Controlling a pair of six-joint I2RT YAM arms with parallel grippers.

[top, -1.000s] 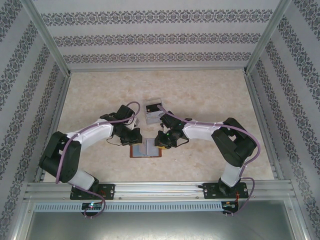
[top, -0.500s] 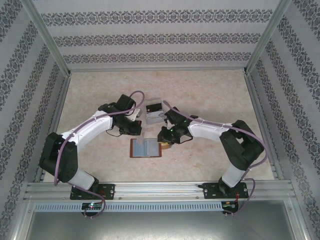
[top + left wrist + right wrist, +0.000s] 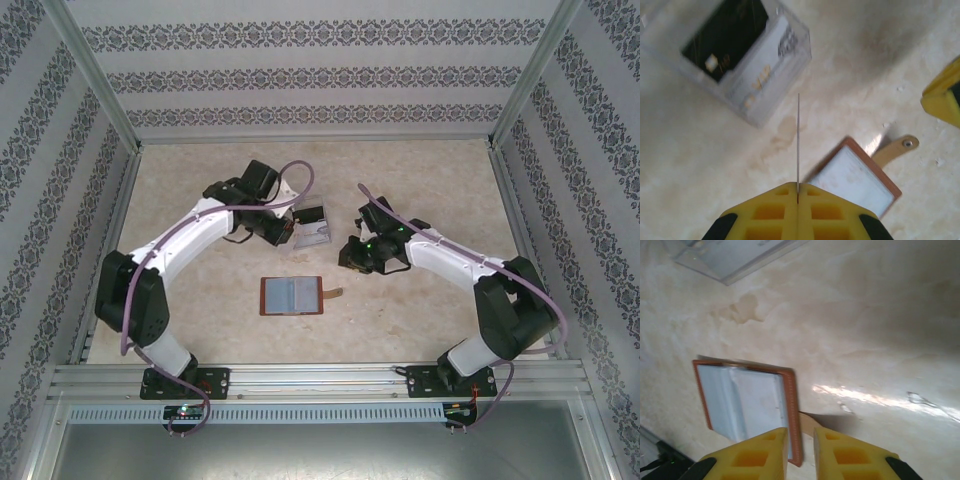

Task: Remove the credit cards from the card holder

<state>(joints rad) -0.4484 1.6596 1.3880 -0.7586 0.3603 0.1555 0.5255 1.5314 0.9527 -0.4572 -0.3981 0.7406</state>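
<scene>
Card holder [image 3: 291, 296] flat, long axis left-right, strap tab [image 3: 334, 293] rightward

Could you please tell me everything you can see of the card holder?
The card holder is a small reddish-brown leather wallet, lying opened flat on the table, pale grey-blue inner pockets facing up. Its brown strap tab sticks out on the right side. Nothing grips it. Whether cards remain inside is unclear.
</scene>
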